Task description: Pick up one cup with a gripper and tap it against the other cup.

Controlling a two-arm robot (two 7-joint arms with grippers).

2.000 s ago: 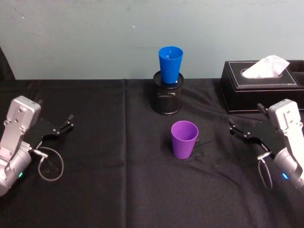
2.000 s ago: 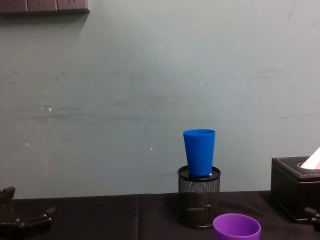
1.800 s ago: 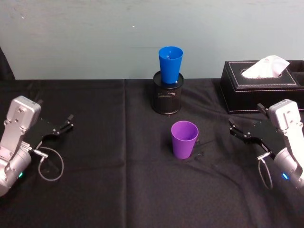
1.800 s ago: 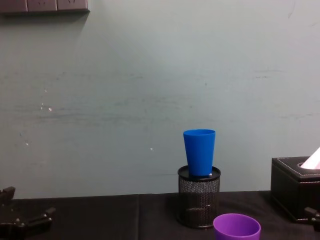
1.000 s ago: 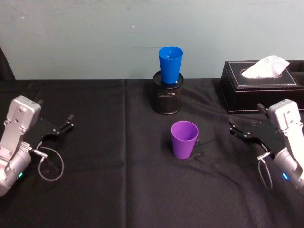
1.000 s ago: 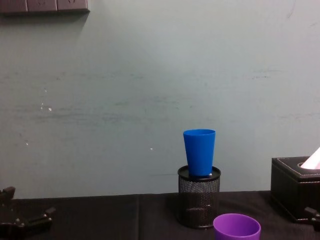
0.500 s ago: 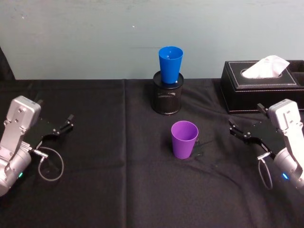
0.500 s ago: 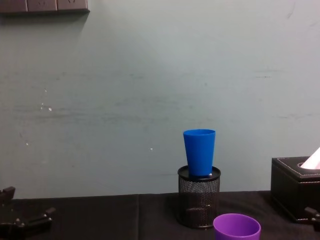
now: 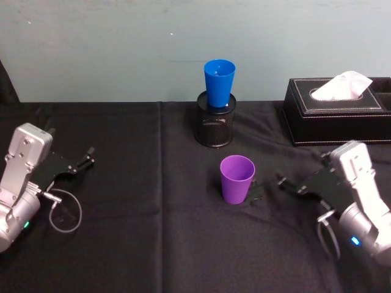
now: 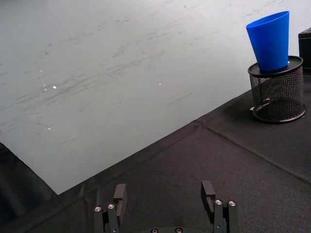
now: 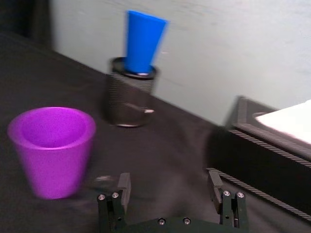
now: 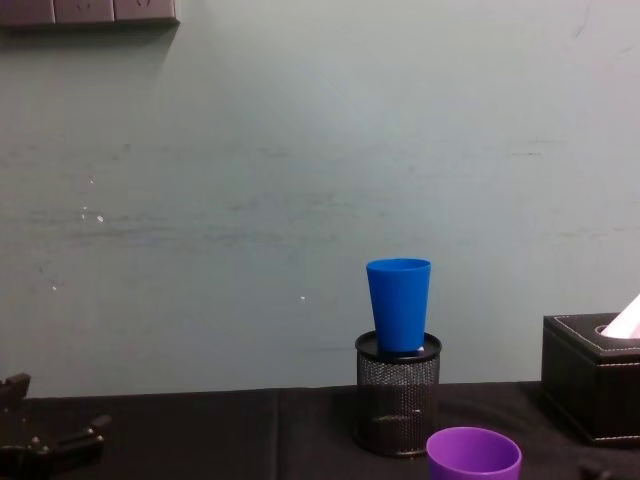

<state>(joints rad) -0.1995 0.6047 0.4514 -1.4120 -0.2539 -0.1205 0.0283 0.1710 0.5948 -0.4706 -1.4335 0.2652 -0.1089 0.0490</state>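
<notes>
The right hand point(image 11: 169, 179), jaws apart, is near the purple cup point(image 11: 51, 150), the blue cup point(image 11: 143, 41) farther off.

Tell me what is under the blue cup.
The blue cup stands upright on the closed top of an upturned black mesh pen holder.

Pale teal wall point(image 12: 220, 150), scuffed, behind black-clothed table point(image 9: 153, 256); dark panel point(image 12: 85, 10) at chest view's top-left.
</notes>
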